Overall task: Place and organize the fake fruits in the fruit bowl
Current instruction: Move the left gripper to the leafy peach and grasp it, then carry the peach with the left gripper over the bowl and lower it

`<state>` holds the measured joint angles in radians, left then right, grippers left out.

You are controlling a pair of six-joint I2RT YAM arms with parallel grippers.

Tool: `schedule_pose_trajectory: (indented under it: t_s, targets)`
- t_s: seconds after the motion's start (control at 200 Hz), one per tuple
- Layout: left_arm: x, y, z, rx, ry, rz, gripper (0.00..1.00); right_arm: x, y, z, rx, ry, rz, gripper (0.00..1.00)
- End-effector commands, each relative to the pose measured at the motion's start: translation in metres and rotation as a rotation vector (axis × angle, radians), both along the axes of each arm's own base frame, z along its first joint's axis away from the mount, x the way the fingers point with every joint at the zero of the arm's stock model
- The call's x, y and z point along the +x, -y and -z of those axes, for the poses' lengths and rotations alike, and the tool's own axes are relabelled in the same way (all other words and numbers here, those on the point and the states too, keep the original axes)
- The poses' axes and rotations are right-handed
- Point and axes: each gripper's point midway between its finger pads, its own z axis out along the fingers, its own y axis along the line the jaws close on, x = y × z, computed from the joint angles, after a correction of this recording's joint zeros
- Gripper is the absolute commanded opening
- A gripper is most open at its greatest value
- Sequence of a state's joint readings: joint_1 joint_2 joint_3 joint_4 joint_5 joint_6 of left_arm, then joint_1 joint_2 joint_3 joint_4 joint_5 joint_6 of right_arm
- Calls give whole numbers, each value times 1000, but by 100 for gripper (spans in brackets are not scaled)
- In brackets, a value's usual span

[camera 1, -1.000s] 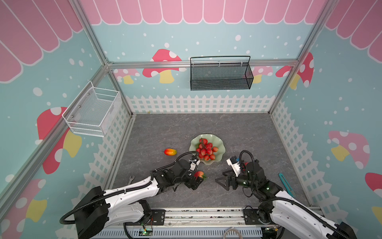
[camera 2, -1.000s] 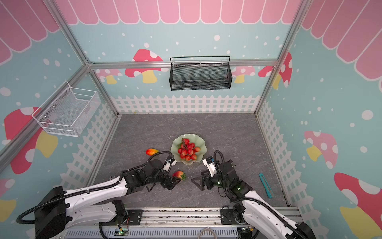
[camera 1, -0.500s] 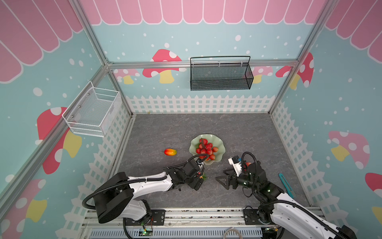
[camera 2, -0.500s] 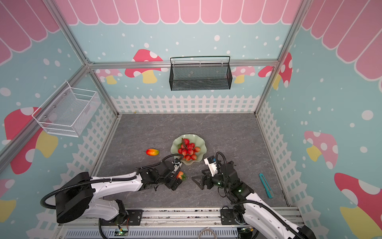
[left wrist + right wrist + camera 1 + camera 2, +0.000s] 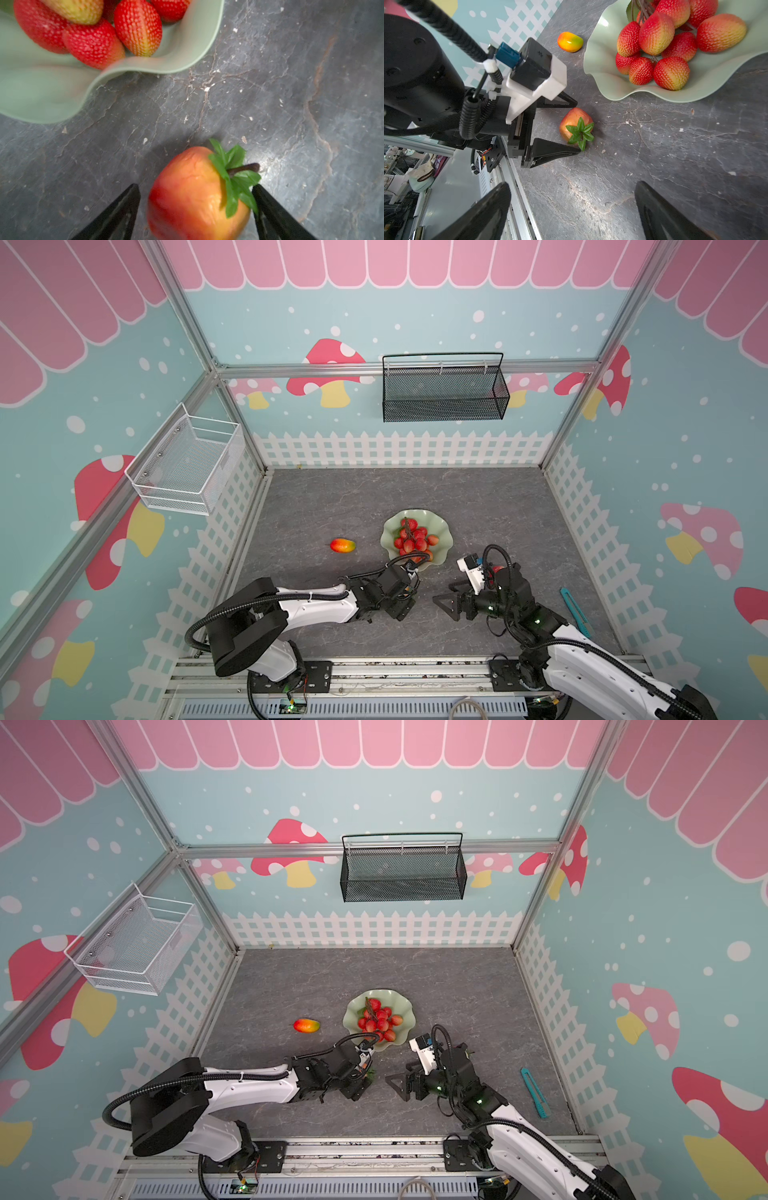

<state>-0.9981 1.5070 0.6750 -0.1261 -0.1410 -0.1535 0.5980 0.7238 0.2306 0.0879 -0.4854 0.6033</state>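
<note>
**Listener:** How far along are you with the fruit?

**Robot:** Partly done. The pale green fruit bowl [image 5: 436, 522] sits just below the centre of both top views. The bunch of small red fruits [image 5: 411, 537] lies inside it and fills the middle. Whether a mango hides under that bunch, I cannot tell. Two fruits are plainly left on the grey table [image 5: 478, 497]. A mango [image 5: 343, 545] lies alone to the left of the bowl, and a leafy orange-red fruit [image 5: 187, 193] lies just below the bowl's lower rim.

**Listener:** And your end effectors?

**Robot:** My left end effector [image 5: 577, 127] is low at the table, fingers apart, one on each side of the leafy fruit. One finger brushes the green leaves and a gap shows at the other. So it is not clamped, and the fruit rests on the table. My right end effector [image 5: 573, 184] is spread wide and empty, hovering to the lower right of the bowl.

**Listener:** Anything in the way?

**Robot:** The bowl's raised wavy rim stands between the leafy fruit and the inside, so I judge a lift is needed. The bunch leaves room only round the edges. My right arm is close beside. A teal tool [image 5: 575, 612] lies near the table's right edge, well apart. A black mesh basket [image 5: 442, 393] and a white wire basket [image 5: 187, 466] hang on the walls, clear of the work.
</note>
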Motion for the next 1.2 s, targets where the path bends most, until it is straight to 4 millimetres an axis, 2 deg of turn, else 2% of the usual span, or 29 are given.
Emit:
schedule_pose_trajectory:
  t_s: [0.0, 0.105, 0.295, 0.375, 0.46, 0.615, 0.721, 0.801, 0.961, 1.071, 1.196]
  targets:
    - [-3, 10, -11, -43, 11, 39, 75, 0, -2, -1, 8, 19, -2, 96]
    - [-12, 13, -14, -69, -12, 81, 62, 0, -2, -1, 9, 18, -6, 96]
    - [-17, 16, -21, -94, -27, 105, 48, -1, -3, -5, 21, 19, -11, 97]
    - [-18, 17, -30, -124, -20, 104, 43, -1, -2, -6, 26, 24, -7, 96]
    - [-19, 21, -52, -188, -4, 109, 43, -2, -1, -8, 28, 31, -5, 97]
    - [-9, 31, -113, -322, 83, 106, 43, 3, 1, -14, 29, 50, 28, 97]
    - [18, 32, -145, -362, 157, 35, 43, 10, 4, -18, 29, 54, 68, 96]
    - [48, 37, -157, -355, 201, -26, 43, 18, 9, -24, 31, 68, 122, 97]
    - [110, 70, -174, -345, 255, -70, 42, 25, 10, -37, 45, 102, 151, 97]
    - [150, 87, -170, -313, 270, -124, 42, 30, 11, -47, 49, 119, 171, 96]
    - [175, 97, -150, -264, 275, -164, 42, 49, 20, -58, 8, 152, 253, 97]
